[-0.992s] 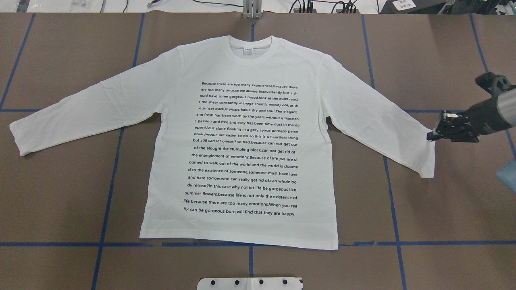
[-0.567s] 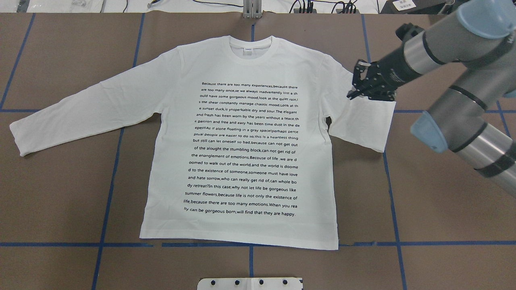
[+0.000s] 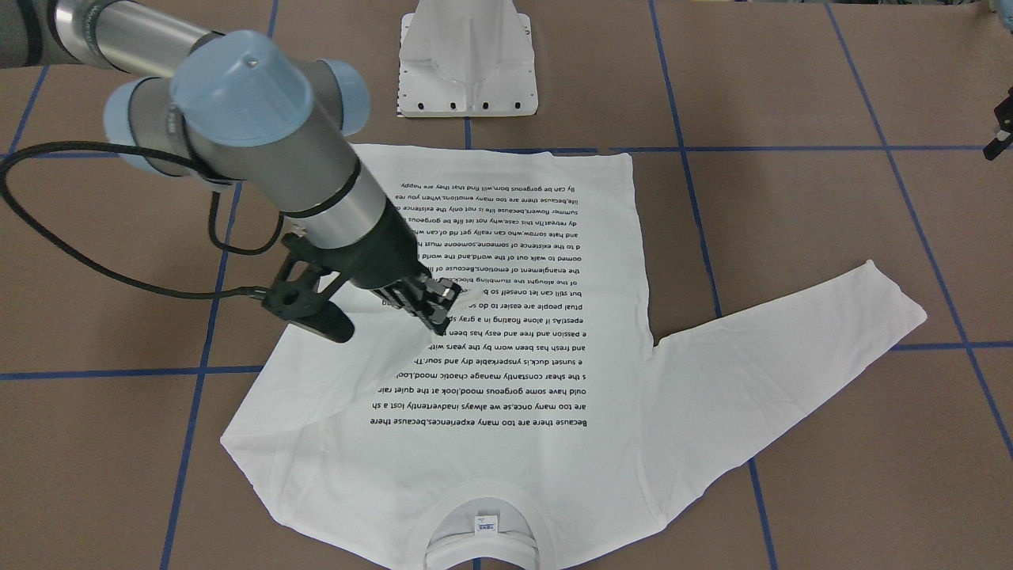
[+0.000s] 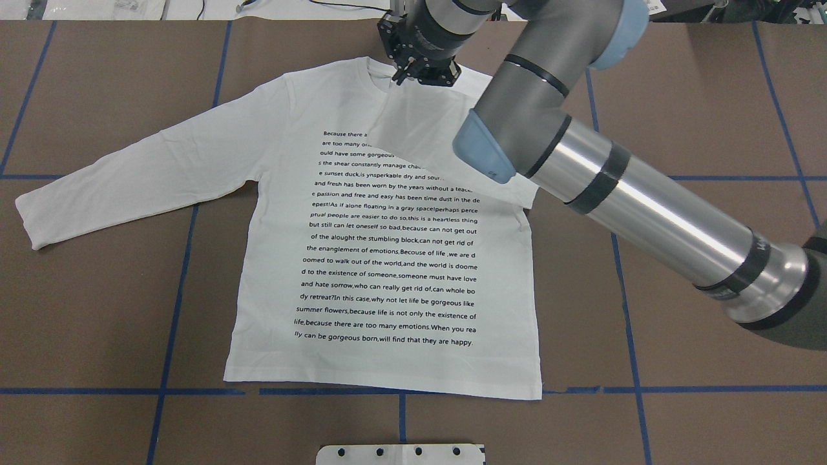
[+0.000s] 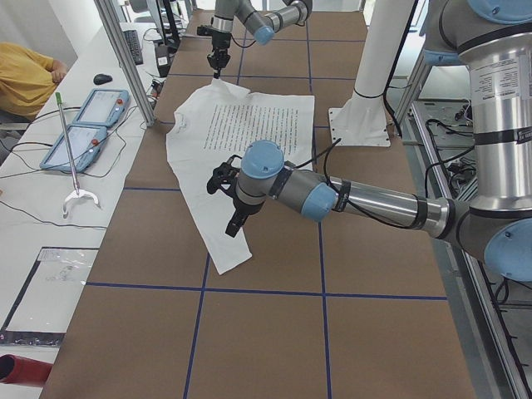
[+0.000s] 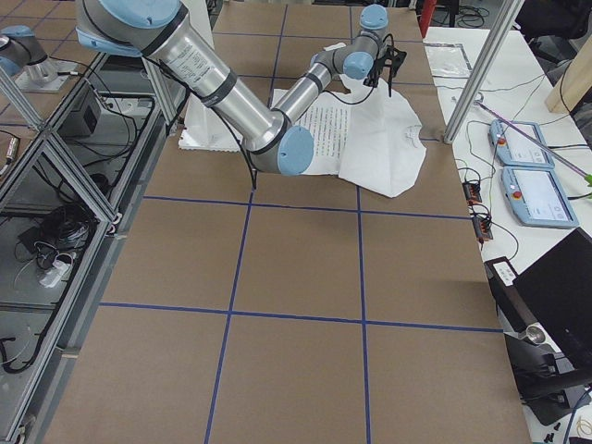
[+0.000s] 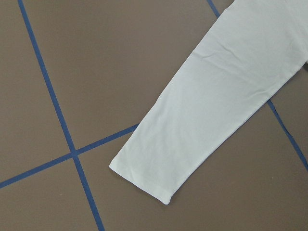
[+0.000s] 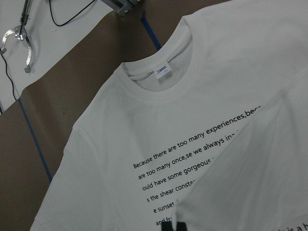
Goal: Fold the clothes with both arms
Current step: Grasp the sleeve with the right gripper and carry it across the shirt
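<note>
Near the collar (image 8: 154, 94), right tool (image 4: 420, 71) pinches the T-shirt (image 4: 387, 258) by its sleeve (image 4: 420, 132), laid across the chest for folding; left tool (image 5: 219, 179) state: can't tell.

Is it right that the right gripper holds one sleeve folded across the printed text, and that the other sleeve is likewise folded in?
Not quite. The right gripper does hold one sleeve folded across the printed text, but the other sleeve is not folded in: it lies stretched out flat on the table, as the overhead exterior view shows.
</note>
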Action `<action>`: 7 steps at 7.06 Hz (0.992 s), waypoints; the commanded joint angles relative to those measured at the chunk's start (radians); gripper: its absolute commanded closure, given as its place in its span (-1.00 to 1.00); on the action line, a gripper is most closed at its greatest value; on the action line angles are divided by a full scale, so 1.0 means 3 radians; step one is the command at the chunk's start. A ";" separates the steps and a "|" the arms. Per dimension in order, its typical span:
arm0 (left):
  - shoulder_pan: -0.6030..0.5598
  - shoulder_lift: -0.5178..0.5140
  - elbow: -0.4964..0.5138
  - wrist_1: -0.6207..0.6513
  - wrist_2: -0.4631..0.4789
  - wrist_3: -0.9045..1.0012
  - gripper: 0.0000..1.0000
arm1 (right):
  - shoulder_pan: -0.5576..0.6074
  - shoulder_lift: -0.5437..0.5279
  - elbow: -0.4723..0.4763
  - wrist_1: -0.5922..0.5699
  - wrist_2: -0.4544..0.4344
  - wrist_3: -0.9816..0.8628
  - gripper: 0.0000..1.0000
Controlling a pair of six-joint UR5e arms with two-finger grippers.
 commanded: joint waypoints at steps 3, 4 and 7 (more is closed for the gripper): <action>0.0000 0.0000 0.0007 0.0000 0.0001 0.0000 -0.99 | -0.0803 0.0503 -0.0996 0.0866 -0.0954 0.0103 1.00; 0.0005 0.0000 0.0017 -0.0005 0.0001 0.0000 -0.99 | -0.0855 0.0661 -0.1160 0.0871 -0.1016 0.0103 1.00; 0.0005 -0.0005 -0.0008 -0.0010 -0.0004 0.0006 -0.99 | -0.0907 0.0714 -0.1279 0.1008 -0.1149 0.0109 1.00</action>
